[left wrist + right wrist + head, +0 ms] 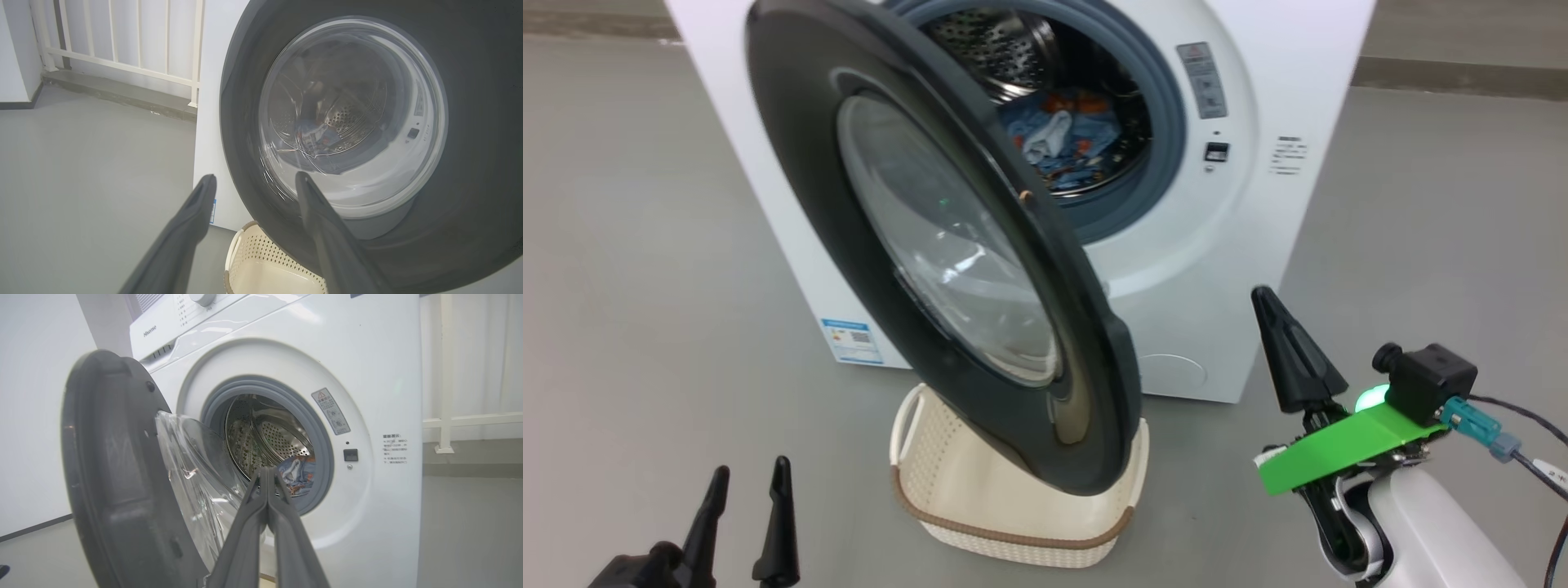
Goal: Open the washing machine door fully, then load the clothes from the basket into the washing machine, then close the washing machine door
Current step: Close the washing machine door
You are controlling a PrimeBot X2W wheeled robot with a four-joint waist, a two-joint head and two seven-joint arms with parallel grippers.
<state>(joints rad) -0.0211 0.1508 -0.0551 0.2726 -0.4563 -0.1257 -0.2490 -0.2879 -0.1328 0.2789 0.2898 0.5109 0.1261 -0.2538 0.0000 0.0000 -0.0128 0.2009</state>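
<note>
The clothes (1066,135) are loaded; the closing step applies. The right tool (1267,306), pressed together, should push the washing machine door (809,163) shut; the left tool (752,467) stands spread.

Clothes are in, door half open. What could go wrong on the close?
1. The clothes reach close to the lower lip of the gasket; fabric could get pinched when the washing machine door shuts.
2. The basket sits under the door's lower edge, overlapping it in the head view; the swinging door might clip it.
3. The left gripper is open, clear of the door's rim; a finger could snag if it moved closer.
</note>
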